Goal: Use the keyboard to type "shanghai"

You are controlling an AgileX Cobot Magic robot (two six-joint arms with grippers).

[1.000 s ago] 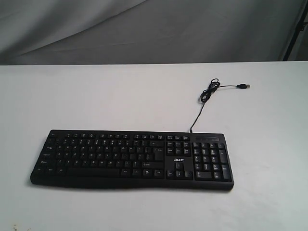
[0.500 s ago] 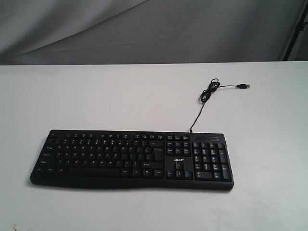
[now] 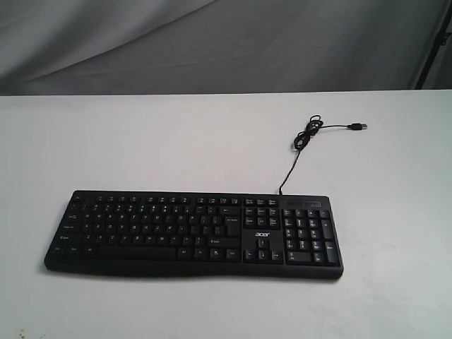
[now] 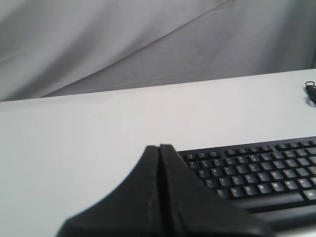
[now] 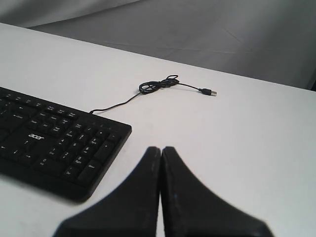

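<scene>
The black full-size keyboard (image 3: 194, 233) lies flat on the white table (image 3: 141, 141), number pad to the right, its thin cable (image 3: 304, 138) curling away behind it. Neither arm shows in the exterior view. In the left wrist view my left gripper (image 4: 159, 147) is shut and empty, its tips in front of the left end of the keyboard (image 4: 256, 170). In the right wrist view my right gripper (image 5: 161, 149) is shut and empty, held off the number-pad end of the keyboard (image 5: 54, 143), over bare table.
The cable ends in a loose USB plug (image 3: 360, 127) on the table behind the keyboard, also seen as the plug (image 5: 208, 92) in the right wrist view. A grey cloth backdrop (image 3: 212, 42) hangs behind the table's far edge.
</scene>
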